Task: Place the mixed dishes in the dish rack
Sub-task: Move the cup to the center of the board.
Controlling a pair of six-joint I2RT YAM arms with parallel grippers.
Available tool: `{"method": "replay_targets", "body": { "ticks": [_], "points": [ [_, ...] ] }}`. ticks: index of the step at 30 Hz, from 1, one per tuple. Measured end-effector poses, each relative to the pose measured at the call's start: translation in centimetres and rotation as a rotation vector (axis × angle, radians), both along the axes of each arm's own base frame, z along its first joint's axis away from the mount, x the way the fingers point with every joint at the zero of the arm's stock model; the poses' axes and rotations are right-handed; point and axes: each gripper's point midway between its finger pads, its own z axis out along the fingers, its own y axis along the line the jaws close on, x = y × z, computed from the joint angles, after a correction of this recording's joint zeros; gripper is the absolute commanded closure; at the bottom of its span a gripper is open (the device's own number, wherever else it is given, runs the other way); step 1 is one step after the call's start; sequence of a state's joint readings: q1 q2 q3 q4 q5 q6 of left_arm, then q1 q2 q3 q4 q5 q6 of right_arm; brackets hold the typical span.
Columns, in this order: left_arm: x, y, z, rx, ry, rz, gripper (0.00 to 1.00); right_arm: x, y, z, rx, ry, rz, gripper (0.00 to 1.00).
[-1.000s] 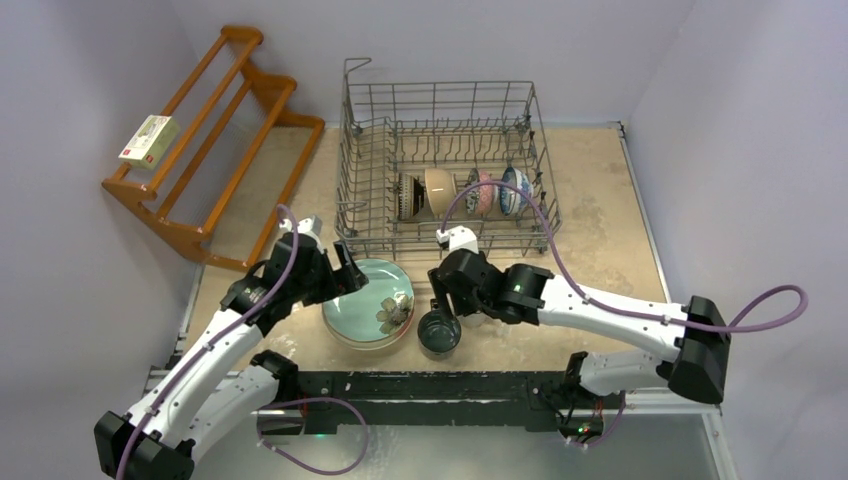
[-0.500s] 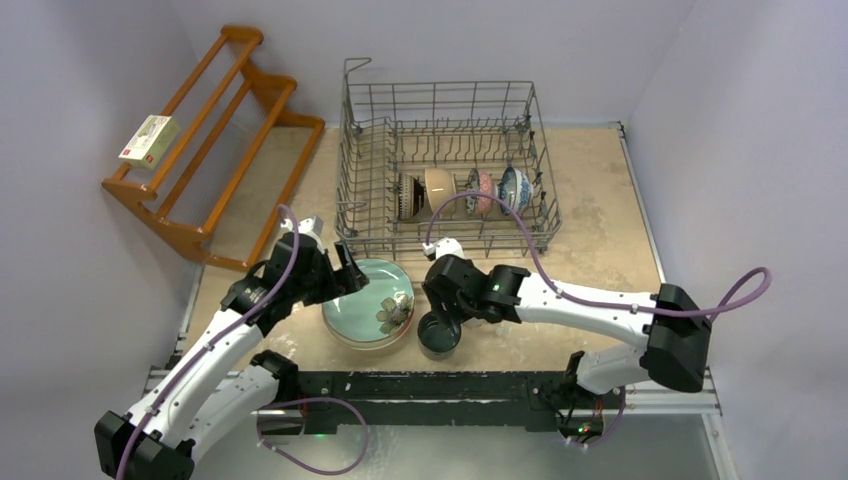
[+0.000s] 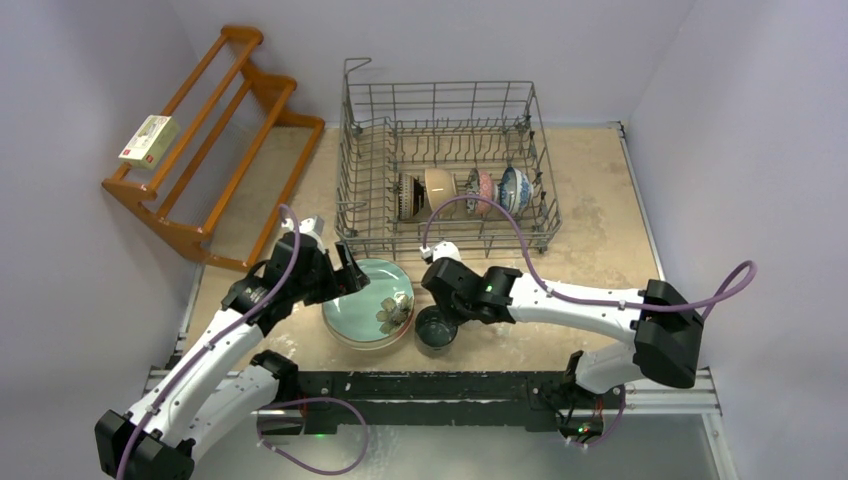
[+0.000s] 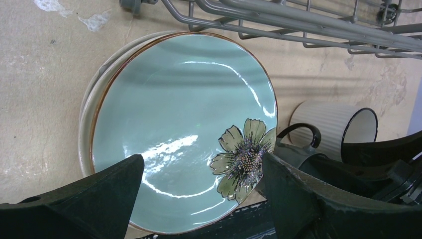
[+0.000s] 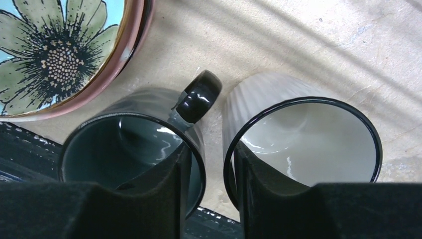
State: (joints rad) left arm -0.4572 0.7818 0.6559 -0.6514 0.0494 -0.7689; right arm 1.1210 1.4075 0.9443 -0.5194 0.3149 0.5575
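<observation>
The mint green plate [image 3: 368,300] with a flower motif tops a plate stack in front of the dish rack [image 3: 350,180]; it also shows in the left wrist view [image 4: 174,114]. My left gripper [image 3: 345,275] is open above the stack's left side, its jaws wide apart over the plate [image 4: 199,167]. The dark teal mug [image 5: 124,144] and white mug [image 5: 303,134] stand side by side right of the stack. My right gripper [image 5: 211,169] is closing just above them, one finger over each mug's mouth, their touching rims in the gap. The teal mug also shows from above [image 3: 437,330].
Several small bowls [image 3: 460,190] stand on edge in the rack's front row. A brown wooden shelf [image 3: 210,140] with a small box [image 3: 148,140] stands at the back left. The rack's front wire wall [image 4: 298,25] is close behind the plates.
My right arm has swung left and its gripper has come down over the two mugs. The teal mug has shifted slightly. My left arm has not moved.
</observation>
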Motion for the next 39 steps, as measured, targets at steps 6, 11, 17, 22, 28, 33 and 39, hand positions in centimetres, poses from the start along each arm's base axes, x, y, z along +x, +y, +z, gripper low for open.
{"method": "replay_targets", "body": {
  "ticks": [6, 11, 17, 22, 28, 33, 39],
  "points": [
    [0.0, 0.0, 0.0, 0.002, 0.000, -0.002, 0.13, -0.1, -0.2, -0.3, 0.003, 0.008, -0.034, 0.81],
    [0.0, 0.0, 0.0, 0.002, 0.000, -0.002, 0.13, -0.3, -0.2, -0.3, 0.022, 0.021, -0.076, 0.91],
    [0.0, 0.0, -0.1, 0.002, 0.003, -0.003, 0.13, -0.1, -1.1, -0.2, 0.028, 0.028, -0.156, 1.00],
    [-0.1, -0.1, -0.1, -0.001, 0.004, -0.007, 0.13, 1.4, -5.2, -0.1, 0.015, 0.042, -0.328, 1.00],
    [-0.1, -0.1, -0.1, -0.002, 0.004, -0.008, 0.13, 2.9, -10.4, 0.4, -0.044, 0.013, -0.520, 1.00],
    [-0.1, -0.2, 0.1, -0.007, 0.001, -0.012, 0.13, 3.1, -10.7, 0.3, -0.046, 0.016, -0.544, 0.99],
    [-0.2, -0.2, 0.4, -0.016, -0.010, -0.015, 0.13, 4.3, -10.8, 0.2, -0.022, 0.008, -0.571, 1.00]
  ]
}}
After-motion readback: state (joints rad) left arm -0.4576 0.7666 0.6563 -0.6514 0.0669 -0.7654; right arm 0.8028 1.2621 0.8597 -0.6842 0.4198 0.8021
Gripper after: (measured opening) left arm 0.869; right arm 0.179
